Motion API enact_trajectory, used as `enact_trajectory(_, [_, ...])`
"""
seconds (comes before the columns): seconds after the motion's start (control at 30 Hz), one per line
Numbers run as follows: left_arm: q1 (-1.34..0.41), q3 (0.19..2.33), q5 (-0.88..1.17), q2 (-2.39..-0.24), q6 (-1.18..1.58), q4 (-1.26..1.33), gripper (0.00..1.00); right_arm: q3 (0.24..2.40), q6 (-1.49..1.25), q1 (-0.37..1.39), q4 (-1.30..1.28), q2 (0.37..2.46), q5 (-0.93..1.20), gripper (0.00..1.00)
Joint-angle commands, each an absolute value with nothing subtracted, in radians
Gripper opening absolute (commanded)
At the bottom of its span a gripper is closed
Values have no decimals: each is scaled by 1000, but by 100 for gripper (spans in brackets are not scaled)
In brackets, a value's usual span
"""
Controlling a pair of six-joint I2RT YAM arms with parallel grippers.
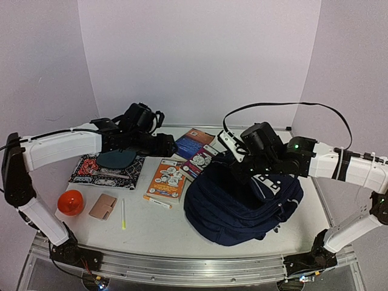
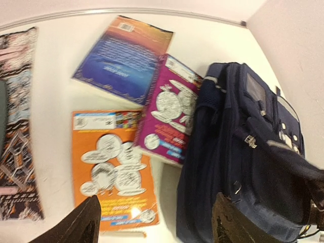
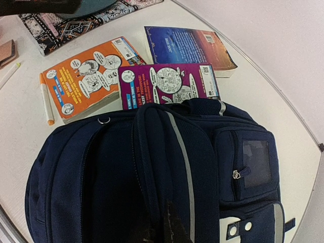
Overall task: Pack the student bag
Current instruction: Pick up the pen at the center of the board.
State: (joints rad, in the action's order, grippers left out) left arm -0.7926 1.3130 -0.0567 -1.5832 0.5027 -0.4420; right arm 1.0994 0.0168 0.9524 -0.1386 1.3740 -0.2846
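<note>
Taking in a white table (image 1: 151, 231) and, slumping across its right half, the student bag (image 1: 242, 203), navy with a grey stripe. Finding a patterned black mat (image 1: 91, 171) lying at the far left. Noting three books spreading out between mat and bag: a blue book (image 1: 193, 144) farthest back, an orange cartoon book (image 1: 167, 180) nearer, and a purple cartoon book (image 1: 199, 161) touching the bag and disappearing under its far edge. Seeing the left gripper (image 2: 157, 225) hovering above the books, fingers (image 2: 83, 223) standing apart and holding nothing. Seeing the right gripper (image 3: 167, 223) bearing down on the bag's top, jaws drawn together, without telling whether pinching fabric. Spotting an orange ball (image 1: 71, 202), a pink case (image 1: 103, 206) just beside it, a white marker (image 1: 159, 202) lying along the orange book's near edge, and a thin pen (image 1: 123, 214).
</note>
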Motion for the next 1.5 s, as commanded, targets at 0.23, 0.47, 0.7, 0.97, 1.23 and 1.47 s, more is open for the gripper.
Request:
enact_trajectory(0.23, [-685, 997, -211, -1321, 665, -713, 87, 1200, 8, 940, -63, 1422, -346, 0])
enact_trajectory(0.47, [-678, 835, -60, -1257, 792, -754, 80, 1195, -27, 938, -58, 1424, -363, 0])
enact_trajectory(0.7, [-678, 736, -12, -1219, 857, -752, 62, 1170, -53, 938, -44, 1416, -366, 0])
enact_trajectory(0.97, [-678, 730, -53, -1338, 855, -714, 46, 1150, -66, 938, -37, 1399, -370, 0])
enact_trajectory(1.23, [-678, 706, -59, -1467, 829, -628, 39, 1140, -74, 938, -34, 1388, -367, 0])
enact_trajectory(1.47, [-678, 659, -34, -1537, 828, -582, 25, 1137, -68, 938, -35, 1379, -376, 0])
